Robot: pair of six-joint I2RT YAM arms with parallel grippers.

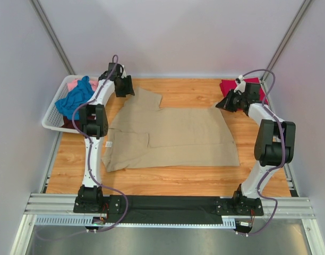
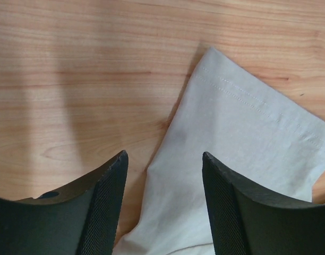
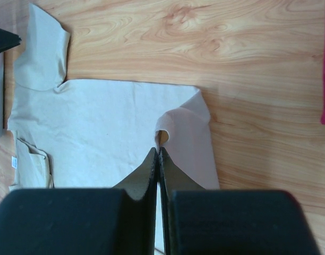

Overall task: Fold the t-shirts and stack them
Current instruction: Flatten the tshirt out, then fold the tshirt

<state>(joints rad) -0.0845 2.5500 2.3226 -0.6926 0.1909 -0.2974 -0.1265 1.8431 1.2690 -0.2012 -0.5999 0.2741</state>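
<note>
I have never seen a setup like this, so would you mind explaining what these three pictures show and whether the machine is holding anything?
The machine is two robot arms bolted at the near edge of a wooden table. The overhead picture looks down from behind them. The other two come from cameras on the wrists, so each shows its own dark fingers at the bottom.

A tan shirt lies spread on the table, one side partly folded in. A white basket at the left holds blue and pink shirts; a red shirt lies at the far right.

The left gripper is open above the tan shirt's sleeve and holds nothing. The right gripper is shut over the shirt; whether it pinches cloth is not clear.
</note>
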